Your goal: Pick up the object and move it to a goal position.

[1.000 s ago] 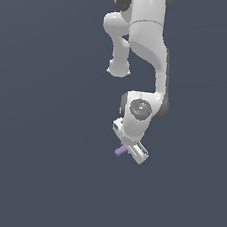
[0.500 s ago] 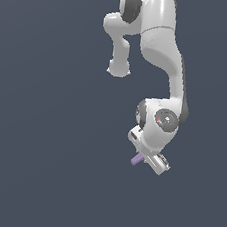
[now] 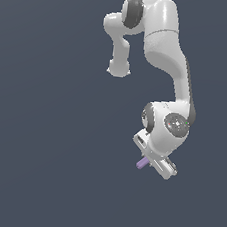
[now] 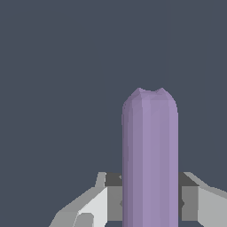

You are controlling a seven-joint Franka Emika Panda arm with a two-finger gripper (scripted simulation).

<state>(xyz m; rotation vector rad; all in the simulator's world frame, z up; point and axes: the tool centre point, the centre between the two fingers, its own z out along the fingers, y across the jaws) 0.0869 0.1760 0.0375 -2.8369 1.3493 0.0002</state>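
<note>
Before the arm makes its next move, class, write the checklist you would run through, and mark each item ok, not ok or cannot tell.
1. Lavender rod sits between the claw fingers: ok.
2. Fingers press against the rod on both sides: ok.
3. Rod sticks out of the claw in the exterior view: ok.
4. Goal position visible: cannot tell, no marker shows.
5. Nothing close around the arm: ok.

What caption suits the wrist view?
Lavender rod gripped between the gripper jaws, against plain grey.
</note>
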